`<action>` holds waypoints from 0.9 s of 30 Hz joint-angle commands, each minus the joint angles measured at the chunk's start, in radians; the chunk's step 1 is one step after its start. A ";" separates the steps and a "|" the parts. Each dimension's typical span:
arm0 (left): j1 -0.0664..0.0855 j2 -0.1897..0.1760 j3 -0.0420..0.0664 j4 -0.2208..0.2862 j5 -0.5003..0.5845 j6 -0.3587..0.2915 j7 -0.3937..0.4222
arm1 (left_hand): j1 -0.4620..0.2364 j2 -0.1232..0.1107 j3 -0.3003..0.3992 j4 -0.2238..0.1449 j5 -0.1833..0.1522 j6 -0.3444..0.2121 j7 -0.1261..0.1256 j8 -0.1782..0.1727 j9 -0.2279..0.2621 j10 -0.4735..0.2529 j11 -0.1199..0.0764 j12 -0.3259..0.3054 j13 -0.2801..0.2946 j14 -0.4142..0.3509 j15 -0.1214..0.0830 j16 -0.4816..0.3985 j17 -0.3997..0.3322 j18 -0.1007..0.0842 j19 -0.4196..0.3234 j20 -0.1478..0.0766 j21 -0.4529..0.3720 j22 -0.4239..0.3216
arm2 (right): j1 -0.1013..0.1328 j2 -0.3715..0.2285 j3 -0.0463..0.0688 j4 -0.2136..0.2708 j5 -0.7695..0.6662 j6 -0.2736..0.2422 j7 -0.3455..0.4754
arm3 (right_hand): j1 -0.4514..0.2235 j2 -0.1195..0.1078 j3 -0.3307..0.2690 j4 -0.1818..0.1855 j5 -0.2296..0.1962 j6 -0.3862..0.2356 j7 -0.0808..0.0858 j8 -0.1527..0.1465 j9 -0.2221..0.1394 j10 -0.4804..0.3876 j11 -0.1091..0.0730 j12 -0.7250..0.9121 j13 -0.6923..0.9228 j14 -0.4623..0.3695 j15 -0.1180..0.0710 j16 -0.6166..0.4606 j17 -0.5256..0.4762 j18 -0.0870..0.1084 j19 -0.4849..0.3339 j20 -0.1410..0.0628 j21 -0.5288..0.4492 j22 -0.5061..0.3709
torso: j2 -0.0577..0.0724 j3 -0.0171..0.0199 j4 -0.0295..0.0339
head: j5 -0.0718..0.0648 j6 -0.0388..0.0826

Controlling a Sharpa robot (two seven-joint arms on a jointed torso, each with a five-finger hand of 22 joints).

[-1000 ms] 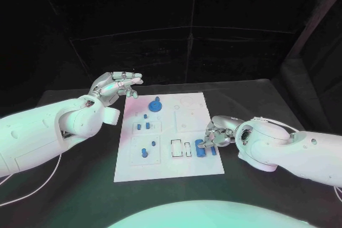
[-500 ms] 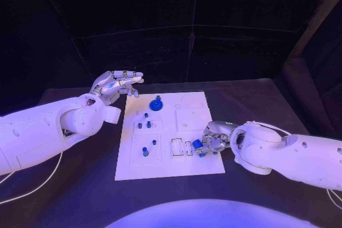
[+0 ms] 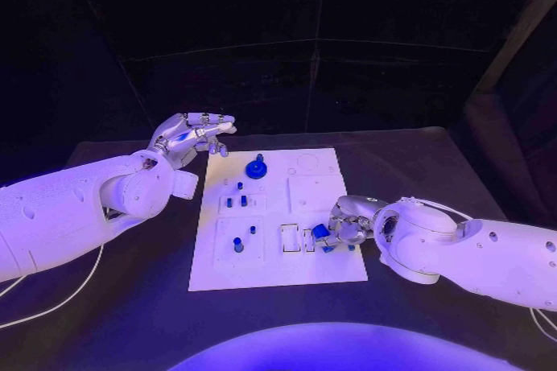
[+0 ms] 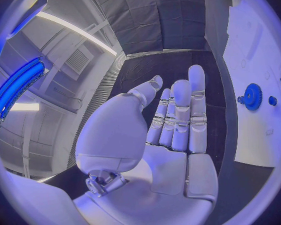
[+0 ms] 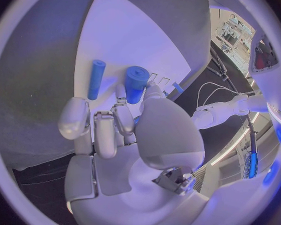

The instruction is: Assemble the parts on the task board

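The white task board (image 3: 304, 270) lies mid-table. My right hand (image 3: 354, 220) rests low over its right side and pinches a short blue cylinder (image 3: 319, 231) between thumb and a finger. The right wrist view shows that cylinder (image 5: 136, 83) at the fingertips (image 5: 119, 94), with a thinner blue rod (image 5: 96, 78) lying loose on the board (image 5: 122, 35) beside it. A blue gear (image 3: 254, 171) stands near the board's far edge, and small blue pegs (image 3: 237, 202) stand in the left column. My left hand (image 3: 189, 135) hovers off the board's far left corner, fingers extended, holding nothing.
Empty rectangular slots (image 3: 286, 238) sit just left of the held cylinder. From the left wrist, the gear (image 4: 252, 96) shows on the board (image 4: 256, 135) beyond my flat left hand (image 4: 175, 120). Black table surrounds the board.
My right hand has kept hold of the blue cylinder and shifted slightly left toward the rectangular slots. The left hand has stayed in place.
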 commanded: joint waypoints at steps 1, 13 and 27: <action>0.001 -0.001 0.000 0.001 0.001 0.014 0.002 | -0.003 0.010 -0.006 0.000 0.002 -0.005 -0.001 0.006 -0.001 -0.009 0.001 0.005 -0.002 -0.007 0.002 -0.005 -0.001 0.005 -0.004 0.007 -0.006 -0.001 | -0.005 -0.018 -0.005 0.015 0.036 -0.087 0.002 | 0.024 0.018 0.007 -0.003 0.038 0.012 -0.002 0.010 0.011 0.008 -0.004 0.005 0.006 0.069 -0.010 0.005 0.060 -0.017 0.009 -0.002 0.006 0.005 | -0.001 0.0002 -0.0012 | 0.001 0.004; 0.001 0.002 0.000 -0.002 0.001 0.018 -0.001 | -0.002 0.010 -0.006 0.000 0.002 -0.006 -0.001 0.006 -0.001 -0.010 0.001 0.005 -0.002 -0.007 0.002 -0.005 -0.002 0.005 -0.004 0.007 -0.007 -0.001 | -0.004 -0.058 -0.004 0.096 0.180 -0.237 0.040 | 0.053 0.032 0.008 -0.005 0.121 0.017 -0.005 0.011 0.011 0.018 -0.007 0.008 0.024 0.071 -0.013 0.011 0.073 -0.019 0.014 -0.005 0.012 0.015 | -0.001 0.0000 0.0002 | 0.002 0.012; 0.001 0.005 0.000 -0.002 0.001 0.020 -0.002 | -0.002 0.010 -0.007 0.000 0.002 -0.007 -0.001 0.006 -0.001 -0.011 0.002 0.006 -0.002 -0.008 0.002 -0.005 -0.002 0.005 -0.004 0.007 -0.007 -0.002 | -0.003 0.036 -0.003 0.072 0.230 -0.162 0.011 | 0.035 0.032 -0.007 0.009 0.120 0.023 -0.005 0.011 0.010 0.017 -0.007 0.000 0.021 0.070 -0.013 0.010 0.072 -0.019 0.014 -0.005 0.013 0.016 | 0.002 0.0003 0.0018 | 0.015 0.013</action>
